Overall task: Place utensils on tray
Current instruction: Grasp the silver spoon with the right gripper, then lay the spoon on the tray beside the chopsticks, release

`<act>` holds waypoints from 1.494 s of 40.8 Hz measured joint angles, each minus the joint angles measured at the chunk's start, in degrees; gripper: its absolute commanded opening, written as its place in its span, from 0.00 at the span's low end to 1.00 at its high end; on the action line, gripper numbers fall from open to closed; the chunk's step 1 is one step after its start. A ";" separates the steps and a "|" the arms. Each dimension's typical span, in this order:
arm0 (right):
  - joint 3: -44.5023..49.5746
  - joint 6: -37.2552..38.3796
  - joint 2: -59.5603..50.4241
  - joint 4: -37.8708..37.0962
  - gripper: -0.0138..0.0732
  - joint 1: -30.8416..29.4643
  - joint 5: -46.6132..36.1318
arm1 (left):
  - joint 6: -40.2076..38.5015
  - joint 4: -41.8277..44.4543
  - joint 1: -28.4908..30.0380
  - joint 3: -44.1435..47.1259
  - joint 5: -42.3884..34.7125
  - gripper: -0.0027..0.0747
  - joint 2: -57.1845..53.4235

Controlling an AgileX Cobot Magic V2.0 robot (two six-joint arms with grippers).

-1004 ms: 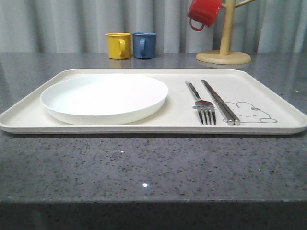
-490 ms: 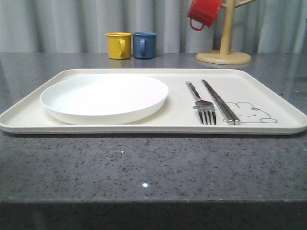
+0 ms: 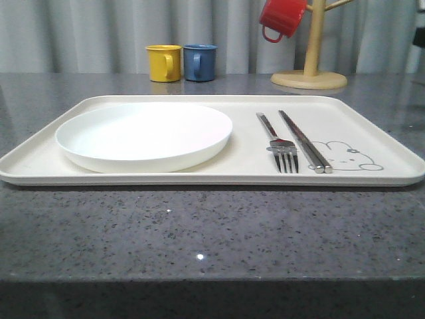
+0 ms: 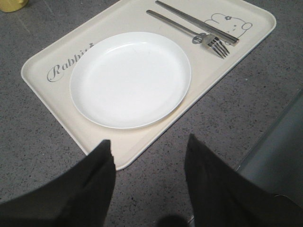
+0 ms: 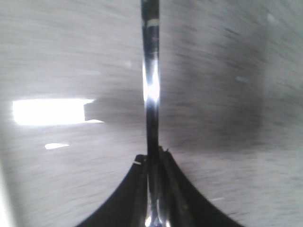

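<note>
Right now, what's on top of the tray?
On the tray: white plate, fork, chopsticks lying partly over the rabbit drawing. Tray surface under the plate is covered.

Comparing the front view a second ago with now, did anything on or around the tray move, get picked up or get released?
Almost nothing. A dark shape has come into the upper right edge of the front view; what it is cannot be told. The plate, fork and chopsticks lie on the tray exactly as before, and the cups and wooden stand have not shifted.
</note>
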 measured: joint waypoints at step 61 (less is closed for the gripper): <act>2.15 9.60 -6.43 5.32 0.50 16.98 0.00 | 0.00 0.00 0.00 0.00 0.00 0.47 0.00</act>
